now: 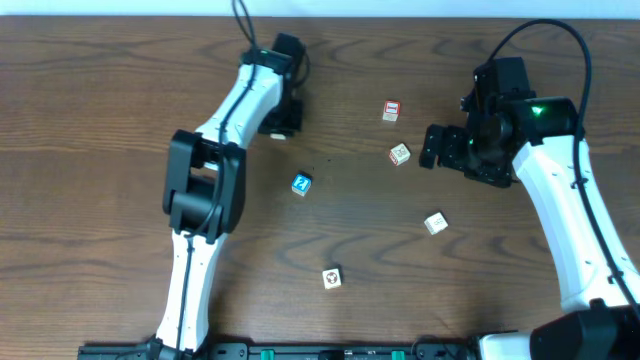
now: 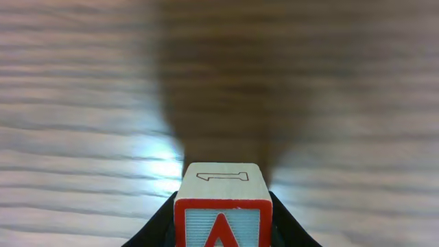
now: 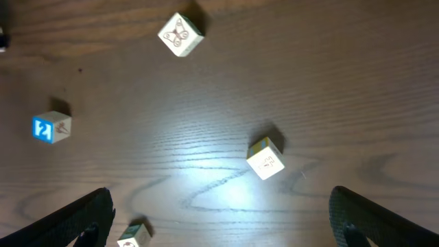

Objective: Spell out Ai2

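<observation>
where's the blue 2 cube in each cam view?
Overhead: blue 2 cube just left of centre.
Left wrist: not in it; only the A cube shows.
Right wrist: blue 2 cube at far left, mid-height.
Shared landmark: dark-picture cube, lower centre overhead, bottom of right wrist.

Overhead: we see even light, table [image 1: 100, 120] sharp.
Left wrist: we see blurred wood, broad shadow, glare beside the A cube [image 2: 221, 182].
Right wrist: we see dim edges, central glare.
</observation>
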